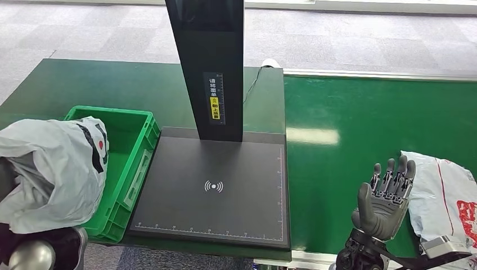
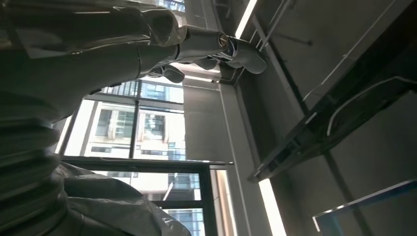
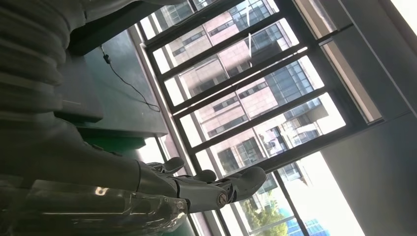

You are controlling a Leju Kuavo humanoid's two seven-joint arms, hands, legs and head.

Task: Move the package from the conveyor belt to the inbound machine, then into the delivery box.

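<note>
- Over the near corner of the green plastic box (image 1: 135, 121), the left hand (image 1: 25, 250) holds up one crinkly grey plastic package (image 1: 50, 171); its fingers are stretched out.
- Just right of the right hand (image 1: 385, 199), spread wide and holding nothing, lies a second white package with red print (image 1: 447, 202) on the green belt (image 1: 360, 129).
- Between both hands sits one flat black scanner pad (image 1: 216, 188).
- I count two packages and one box.

A green table (image 1: 112, 84) was observed carrying a green crate (image 1: 132, 146) at its left and a black scanner platform (image 1: 214, 191) with an upright post (image 1: 211, 67) beside it; a white package (image 1: 444, 197) was seen lying on the adjoining green conveyor belt (image 1: 349, 140).
</note>
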